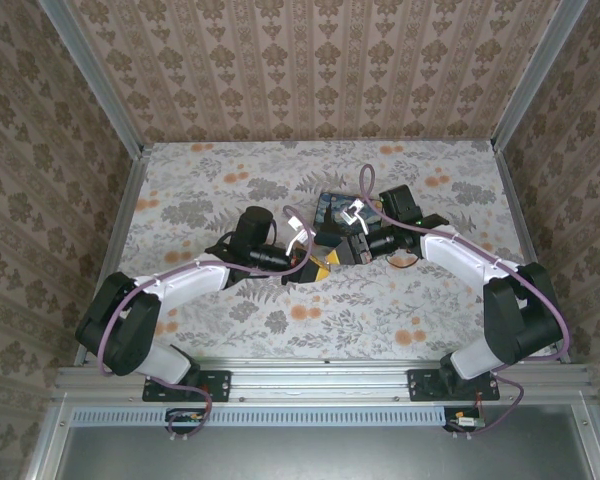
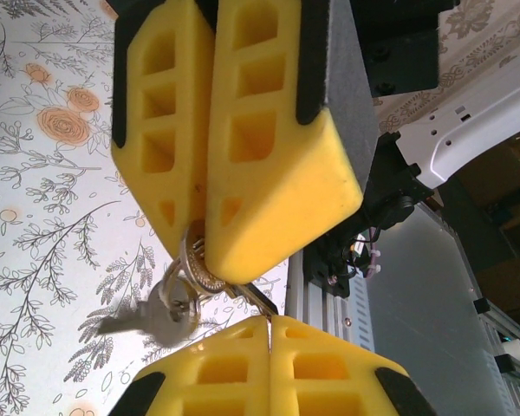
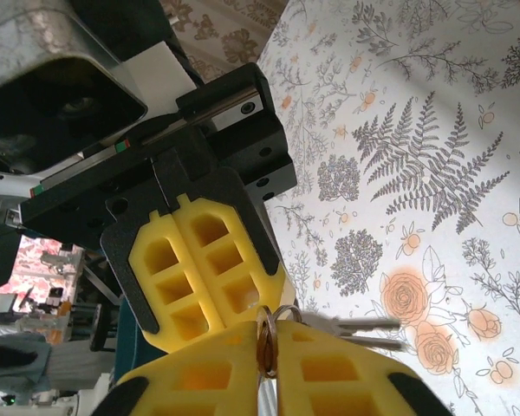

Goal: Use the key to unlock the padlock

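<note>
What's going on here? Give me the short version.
Both arms meet over the middle of the table. The left gripper is shut beside the key ring that the right gripper holds, fingertip to fingertip, and the keys hang free off it. It looks like a handover or regrip of the keys. A dark object lies on the table just beyond the grippers. I cannot tell whether it is the padlock.

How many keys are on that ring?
2: upper key and lower key, side by side off the ring in the right tool. Others may be hidden.
</note>
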`<state>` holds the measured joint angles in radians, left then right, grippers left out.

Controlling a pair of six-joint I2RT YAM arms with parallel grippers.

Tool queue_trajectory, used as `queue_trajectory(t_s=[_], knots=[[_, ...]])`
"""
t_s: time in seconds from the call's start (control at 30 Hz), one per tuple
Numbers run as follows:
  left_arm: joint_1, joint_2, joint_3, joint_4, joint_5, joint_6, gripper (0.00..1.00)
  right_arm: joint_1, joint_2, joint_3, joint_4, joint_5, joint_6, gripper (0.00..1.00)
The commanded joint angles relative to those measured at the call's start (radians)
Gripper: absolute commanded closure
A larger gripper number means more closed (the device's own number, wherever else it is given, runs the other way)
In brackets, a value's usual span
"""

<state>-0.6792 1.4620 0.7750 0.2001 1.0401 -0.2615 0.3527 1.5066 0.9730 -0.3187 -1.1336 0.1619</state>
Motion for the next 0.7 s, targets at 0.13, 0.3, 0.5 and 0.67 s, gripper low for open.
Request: queue_trajectory(t_s=[0.13,0.3,0.5,0.67], knots=[[0.019,-0.015,-0.014,0.019,-0.007,-0.021,1.00,-0.007,-0.029,-0.044,0.044,0.016,0.041,0.97],[0.041,-0.029,-0.050,0.094,-0.026,-0.092,1.00,-0.015,-0.039,-0.097,0.177,0.078,0.193,1.00],[0.041,-0.054,-0.099,0.210,-0.114,-0.256,0.80,-0.012,-0.045,-0.178,0.428,0.261,0.532,1.00],[0.040,-0.116,-0.152,0.204,-0.296,-0.428,0.77,-0.008,-0.055,-0.225,0.536,0.464,0.781,1.00]])
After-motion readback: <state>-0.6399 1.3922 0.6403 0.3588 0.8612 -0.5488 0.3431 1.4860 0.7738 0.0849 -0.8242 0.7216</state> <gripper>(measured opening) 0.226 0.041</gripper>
